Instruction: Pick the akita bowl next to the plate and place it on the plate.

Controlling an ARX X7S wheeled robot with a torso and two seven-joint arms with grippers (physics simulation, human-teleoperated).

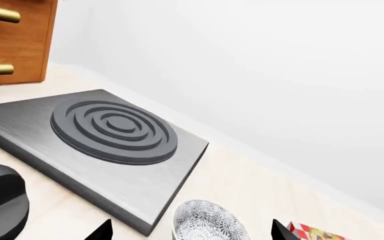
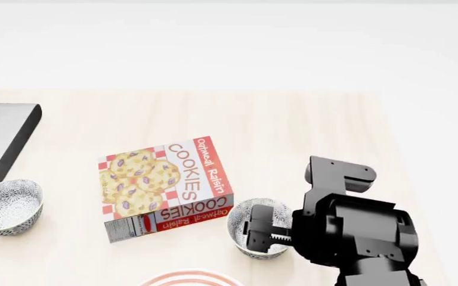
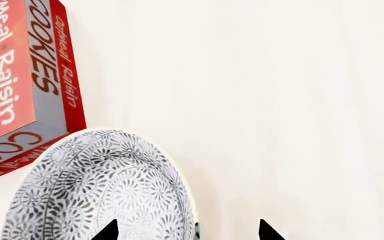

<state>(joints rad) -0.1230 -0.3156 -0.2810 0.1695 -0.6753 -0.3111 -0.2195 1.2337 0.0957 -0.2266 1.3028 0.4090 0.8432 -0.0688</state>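
Observation:
The akita bowl (image 2: 241, 220), grey-and-white speckled, stands just right of the cookie box and above the plate (image 2: 191, 278), whose red-ringed rim shows at the head view's lower edge. My right gripper (image 2: 262, 233) is down at this bowl. In the right wrist view the gripper (image 3: 186, 231) is open and straddles the rim of the bowl (image 3: 92, 195), one fingertip (image 3: 108, 231) over the inside and the other outside over the table. My left gripper (image 1: 192, 231) is open, with a look-alike bowl (image 1: 209, 222) showing between its tips.
A cookie box (image 2: 165, 187) lies flat between the two bowls. The look-alike bowl (image 2: 8, 205) sits at the far left beside a grey stove plate (image 1: 112, 132). A wooden cabinet with brass handles (image 1: 12, 40) stands behind the stove. A white wall runs along the back.

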